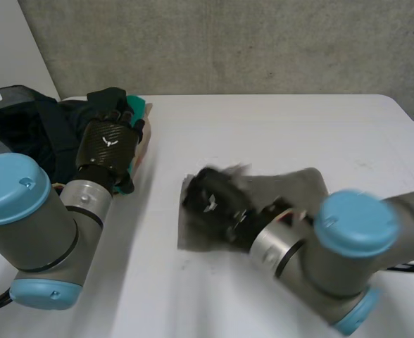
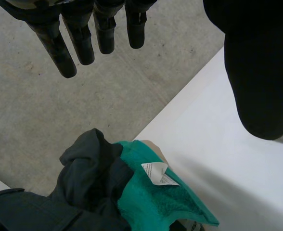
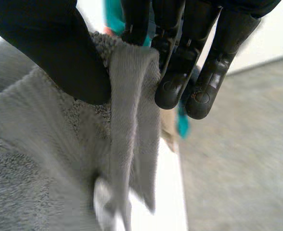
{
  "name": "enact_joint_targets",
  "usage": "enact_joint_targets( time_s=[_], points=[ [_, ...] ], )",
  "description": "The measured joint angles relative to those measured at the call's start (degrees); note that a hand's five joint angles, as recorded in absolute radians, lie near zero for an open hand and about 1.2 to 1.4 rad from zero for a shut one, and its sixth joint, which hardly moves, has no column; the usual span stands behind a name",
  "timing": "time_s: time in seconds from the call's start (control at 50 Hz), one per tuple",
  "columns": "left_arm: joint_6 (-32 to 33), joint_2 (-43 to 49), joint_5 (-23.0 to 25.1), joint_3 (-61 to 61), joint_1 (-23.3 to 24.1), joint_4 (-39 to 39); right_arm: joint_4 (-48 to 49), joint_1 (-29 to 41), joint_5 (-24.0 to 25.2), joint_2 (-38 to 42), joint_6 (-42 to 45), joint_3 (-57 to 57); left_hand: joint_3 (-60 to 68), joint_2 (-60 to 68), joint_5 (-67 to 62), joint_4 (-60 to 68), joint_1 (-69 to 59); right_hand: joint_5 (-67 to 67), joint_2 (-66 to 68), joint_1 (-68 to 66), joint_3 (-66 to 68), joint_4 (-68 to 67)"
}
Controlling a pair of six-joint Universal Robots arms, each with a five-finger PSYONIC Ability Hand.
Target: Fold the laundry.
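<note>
My right hand [image 3: 55, 53] pinches an edge of the fluffy grey terry towel [image 3: 31, 159] at the centre of the white table [image 1: 263, 127], fold unfinished. My left hand [image 2: 81, 41] hovers, fingers straight, over unfolded dark and green clothes [image 2: 132, 197] at ten o'clock.

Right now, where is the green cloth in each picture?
Head view: the green cloth lies on the laundry pile, beside the left hand.
Left wrist view: it lies under the open left hand, against the dark clothes, white label up.
Right wrist view: it peeks out behind the fingers of the right hand, beyond the pinched grey towel.
Shared landmark: the white table beside it.
</note>
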State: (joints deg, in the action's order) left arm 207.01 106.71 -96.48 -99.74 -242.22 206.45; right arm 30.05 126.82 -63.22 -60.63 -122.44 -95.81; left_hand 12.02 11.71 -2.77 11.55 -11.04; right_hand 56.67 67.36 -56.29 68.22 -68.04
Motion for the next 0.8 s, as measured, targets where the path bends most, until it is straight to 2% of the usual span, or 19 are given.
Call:
enact_joint_targets(
  time_s=[0.06, 0.08, 0.1, 0.14, 0.18, 0.2, 0.22, 0.3, 0.32, 0.4, 0.48, 0.54, 0.6, 0.64, 0.66, 0.76, 0.8],
  points=[
    [0.0, 0.4, 0.0, 0.6, 1.0, 0.1, 0.1, 2.0, -1.5, 3.0, 1.1, 0.2, 0.0, 0.0, 0.0, 0.0, 0.0, 0.4, 0.0, -0.3, -0.1, -0.1],
    [0.0, 0.6, 0.0, 1.0, 1.4, 0.1, 0.1, 2.0, -2.5, 3.0, 0.6, 0.3, 0.0, 0.0, 0.0, 0.0, 0.0, -28.4, -30.3, 30.1, -29.8, 29.6],
    [0.0, 0.8, 0.0, 1.4, 1.9, 0.1, -0.1, 1.8, -3.8, 2.6, -0.2, 0.2, 0.0, 0.0, 0.0, 0.0, 0.0, -38.7, -42.0, 38.4, -40.2, 39.9],
    [0.0, 1.5, 0.0, 2.4, 3.3, 0.2, -0.7, 0.6, -7.0, 1.1, -3.4, 0.1, 0.0, 0.0, 0.0, 0.0, 0.0, -48.7, -51.3, 43.6, -51.3, 50.5],
    [-0.1, 1.7, 0.1, 2.6, 3.6, 0.2, -0.9, 0.3, -7.6, 0.7, -4.1, 0.0, 0.0, 0.0, 0.0, 0.0, 0.0, -48.7, -51.3, 43.6, -51.3, 50.5],
    [-0.3, 3.1, 0.0, 4.3, 5.7, 0.3, -3.1, -3.1, -11.4, -2.6, -11.2, -0.7, 0.0, 0.0, 0.0, 0.0, 0.0, -52.6, -54.7, 44.9, -55.7, 54.5],
    [-0.5, 3.6, 0.0, 4.9, 6.4, 0.3, -3.9, -4.0, -12.0, -3.4, -13.0, -0.9, 0.0, 0.0, 0.0, 0.0, 0.0, -52.9, -54.9, 44.9, -56.1, 54.6],
    [-1.5, 6.0, 0.0, 7.4, 9.4, 0.2, -9.4, -9.6, -14.1, -7.7, -24.2, -2.2, 0.0, 0.0, 0.0, 0.0, 0.0, -53.1, -54.9, 44.9, -56.1, 54.6],
    [-2.1, 7.2, 0.0, 8.5, 10.8, 0.2, -12.2, -12.1, -13.7, -8.9, -27.7, -3.0, 0.0, 0.0, 0.0, 0.0, 0.0, -53.1, -54.9, 44.9, -56.1, 54.6],
    [-4.0, 11.2, 0.4, 12.1, 14.6, -0.1, -19.4, -19.7, -10.6, -10.6, -32.3, -5.9, 0.0, 0.0, 0.0, 0.0, 0.0, -53.1, -54.9, 44.9, -56.1, 54.6],
    [-4.8, 14.8, 0.7, 14.8, 16.6, -0.6, -22.4, -24.6, -8.7, -10.8, -31.3, -8.3, 0.0, 0.0, 0.0, 0.0, 0.0, -52.8, -54.5, 44.6, -55.6, 54.4],
    [-5.0, 17.2, 0.8, 16.4, 17.4, -1.5, -23.3, -27.6, -7.9, -10.5, -28.9, -10.0, 0.0, 0.0, 0.0, 0.0, 0.0, -48.1, -49.0, 40.3, -49.9, 49.6],
    [-5.0, 18.6, 0.7, 17.1, 17.5, -3.2, -23.3, -29.3, -7.8, -9.9, -26.5, -10.8, 0.0, 0.0, 0.0, 0.0, 0.0, -27.0, -26.2, 17.8, -27.1, 27.1],
    [-5.0, 18.8, 0.7, 17.2, 17.4, -4.3, -23.1, -29.8, -8.2, -9.5, -25.2, -10.8, 0.0, 0.0, 0.0, 0.0, 0.0, -18.2, -15.1, 10.7, -16.3, 17.6],
    [-5.1, 18.9, 0.6, 17.1, 17.3, -5.1, -22.7, -30.0, -8.7, -9.1, -24.0, -10.5, 0.0, 0.0, 0.0, 0.0, 0.0, -4.9, -2.3, 4.9, -3.9, 3.8],
    [-5.2, 16.4, -0.5, 15.4, 15.6, -7.6, -20.7, -28.5, -12.7, -8.7, -20.4, -8.0, 0.0, 0.0, 0.0, 0.0, 0.0, -1.3, -0.3, 4.4, -0.2, 0.0],
    [-5.3, 13.7, -1.9, 13.6, 13.9, -8.5, -18.9, -24.9, -15.7, -9.0, -18.3, -5.8, 0.0, 0.0, 0.0, 0.0, 0.0, -1.1, -0.3, 3.9, -0.2, 0.0]
  ],
)
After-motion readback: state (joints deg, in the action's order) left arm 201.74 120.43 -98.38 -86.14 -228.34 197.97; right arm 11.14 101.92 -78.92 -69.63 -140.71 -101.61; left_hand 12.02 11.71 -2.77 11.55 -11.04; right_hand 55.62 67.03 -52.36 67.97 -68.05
